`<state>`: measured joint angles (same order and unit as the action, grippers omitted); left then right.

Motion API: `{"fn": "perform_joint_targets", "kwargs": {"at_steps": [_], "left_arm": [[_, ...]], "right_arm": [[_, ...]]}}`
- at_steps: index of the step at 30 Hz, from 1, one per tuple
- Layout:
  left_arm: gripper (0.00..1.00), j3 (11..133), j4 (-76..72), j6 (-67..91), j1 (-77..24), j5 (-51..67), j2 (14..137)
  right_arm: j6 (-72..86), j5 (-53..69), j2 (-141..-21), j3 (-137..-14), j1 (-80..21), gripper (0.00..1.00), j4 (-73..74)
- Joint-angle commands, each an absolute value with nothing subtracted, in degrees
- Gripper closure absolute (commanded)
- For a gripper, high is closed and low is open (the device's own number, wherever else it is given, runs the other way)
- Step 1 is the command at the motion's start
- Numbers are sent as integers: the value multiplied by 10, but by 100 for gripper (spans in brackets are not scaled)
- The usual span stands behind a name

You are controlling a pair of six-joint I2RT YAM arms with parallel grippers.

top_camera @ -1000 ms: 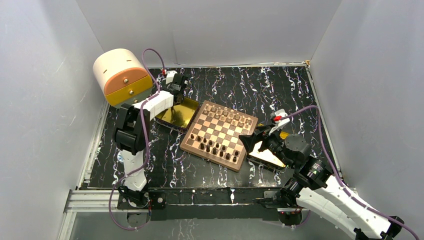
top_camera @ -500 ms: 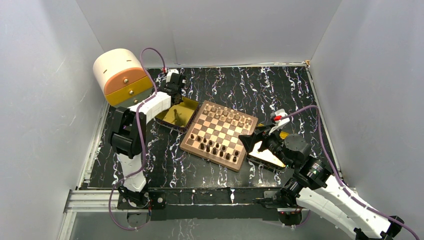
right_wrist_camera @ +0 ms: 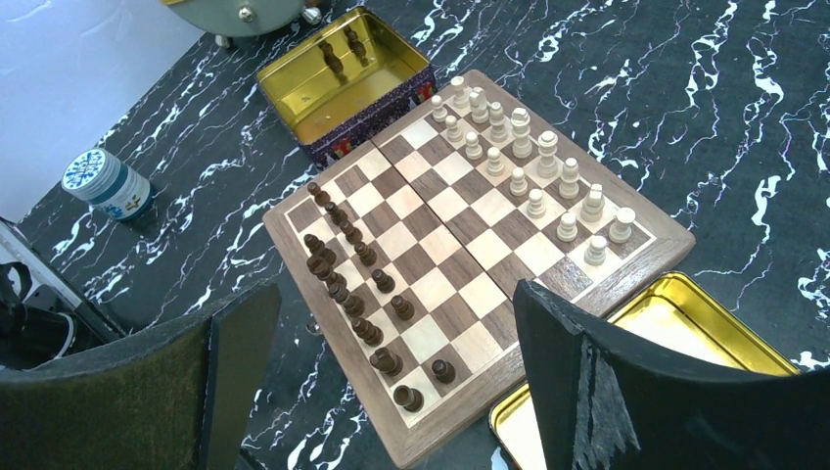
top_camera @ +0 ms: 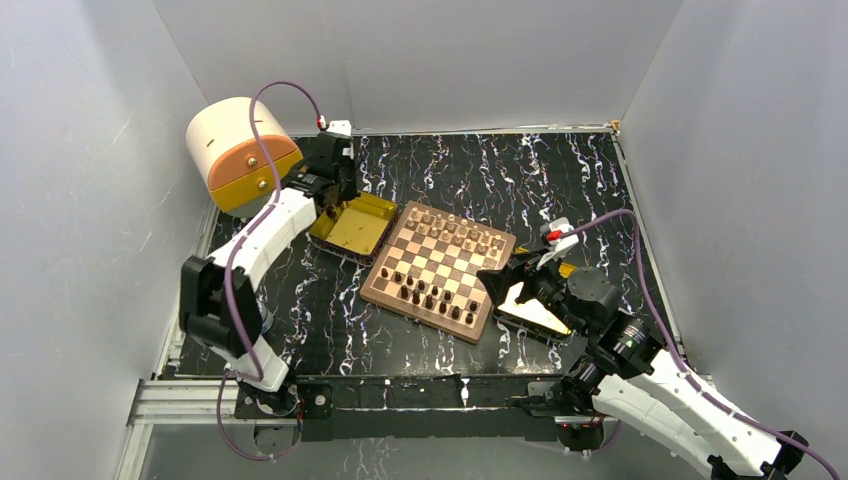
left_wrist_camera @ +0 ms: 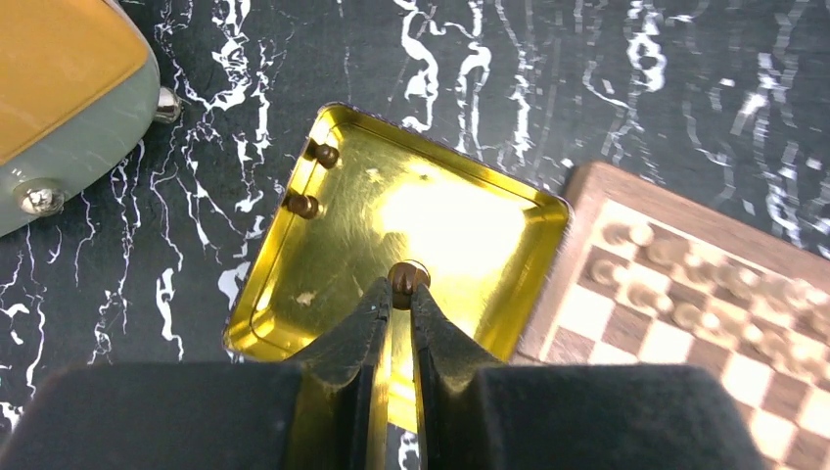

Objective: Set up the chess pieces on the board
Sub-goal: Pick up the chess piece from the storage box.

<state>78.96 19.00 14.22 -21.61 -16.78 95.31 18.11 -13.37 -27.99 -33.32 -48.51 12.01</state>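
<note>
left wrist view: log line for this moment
left end effector: shut on dark chess piece over gold tray | two dark pieces in tray | right end effector: open by board

The rectangular gold metal tray (left_wrist_camera: 318,284) is gleaming like a mirror, throwing bright glare off its smooth floor. The small dark brown turned wooden chess piece (left_wrist_camera: 402,276) is shining with a lacquered gloss between the matt black fingers (left_wrist_camera: 347,343) of the left end effector (left_wrist_camera: 401,292). The square wooden chessboard (right_wrist_camera: 460,257) is showing a smooth satin grain, its light tan wooden pieces (right_wrist_camera: 533,166) looking duller. The black white-veined marble-look bench (top_camera: 560,170) is glinting faintly.
</note>
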Motion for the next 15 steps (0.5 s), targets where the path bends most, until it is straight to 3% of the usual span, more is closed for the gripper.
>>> {"fn": "perform_joint_targets", "kwargs": {"at_steps": [1,7,15], "left_arm": [[100,770,263,133,-222,-103,871],[100,739,334,160,-264,-87,789],[100,676,371,231,-392,-136,733]], "right_arm": [[186,-140,-282,-369,-488,1,102],[184,-141,-279,-378,-488,1,114],[181,-147,-275,-390,-488,1,130]]}}
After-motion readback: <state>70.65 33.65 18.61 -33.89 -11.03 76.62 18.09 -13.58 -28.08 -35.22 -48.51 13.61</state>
